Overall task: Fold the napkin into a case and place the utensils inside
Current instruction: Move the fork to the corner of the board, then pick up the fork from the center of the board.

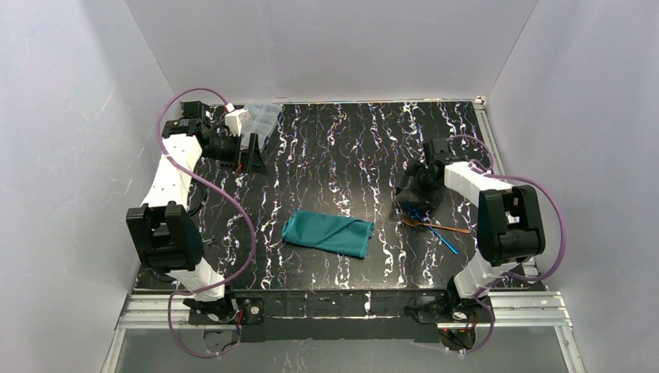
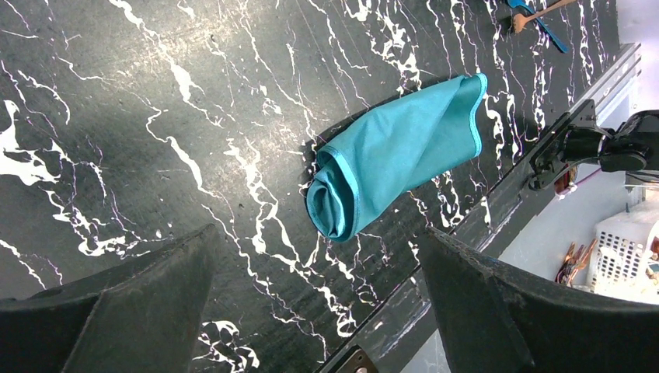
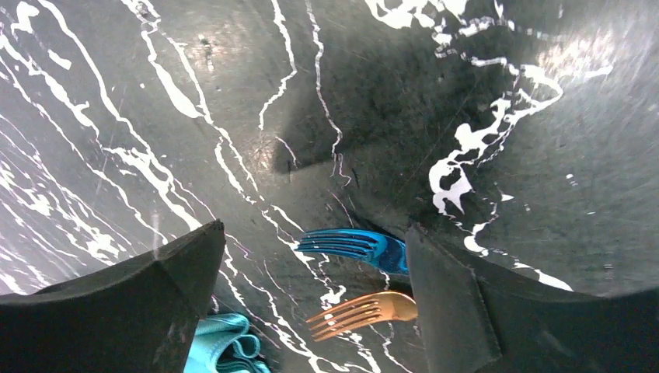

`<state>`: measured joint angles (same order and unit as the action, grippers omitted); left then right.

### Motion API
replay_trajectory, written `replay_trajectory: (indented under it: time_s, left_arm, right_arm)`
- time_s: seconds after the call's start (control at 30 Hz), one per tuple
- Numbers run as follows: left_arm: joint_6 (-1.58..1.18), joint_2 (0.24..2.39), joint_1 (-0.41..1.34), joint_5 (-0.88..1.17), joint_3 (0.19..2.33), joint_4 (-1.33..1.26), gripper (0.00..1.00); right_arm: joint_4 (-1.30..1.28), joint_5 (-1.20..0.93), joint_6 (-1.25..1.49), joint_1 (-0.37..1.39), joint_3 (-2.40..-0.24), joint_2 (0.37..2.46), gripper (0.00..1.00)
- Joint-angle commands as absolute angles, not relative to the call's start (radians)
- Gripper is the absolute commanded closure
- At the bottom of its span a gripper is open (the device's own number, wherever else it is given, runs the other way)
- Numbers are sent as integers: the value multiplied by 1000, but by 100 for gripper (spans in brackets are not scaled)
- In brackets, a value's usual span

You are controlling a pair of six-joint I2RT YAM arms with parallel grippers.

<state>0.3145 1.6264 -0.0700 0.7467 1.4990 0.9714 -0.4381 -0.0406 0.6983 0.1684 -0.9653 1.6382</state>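
Teal-green cloth napkin (image 1: 328, 234) lies folded on the black marbled counter (image 1: 342, 140).
My right hand (image 3: 315, 233), fingers apart, hangs over blue and orange metal forks (image 3: 350, 245); my left hand (image 2: 319, 233) is apart, empty.

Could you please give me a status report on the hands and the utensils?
Left hand open, clear of napkin. Right hand open, straddling utensils, gripping nothing. Utensils outside folded napkin. Nothing in the way.
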Motion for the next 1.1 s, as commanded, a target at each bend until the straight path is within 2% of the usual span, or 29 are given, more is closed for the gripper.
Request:
replay_trajectory:
  time_s: [0.0, 0.3, 0.4, 0.8, 1.07]
  left_arm:
    - [327, 1570, -75, 747, 1529, 1019, 2]
    - [330, 1548, -75, 744, 1538, 1051, 1]
    - [340, 1545, -75, 739, 1543, 1071, 2]
    - [358, 1548, -75, 731, 1571, 1119, 1]
    - [362, 1549, -75, 718, 1616, 1155, 1]
  right_arm:
    - [-610, 49, 491, 177, -1095, 1626, 2]
    - [-806, 66, 173, 174, -1123, 1566, 1]
    - [-817, 11, 135, 177, -1108, 1549, 1]
    - [-793, -51, 233, 275, -1012, 1500, 1]
    - [-725, 210, 523, 453, -935, 1396, 3]
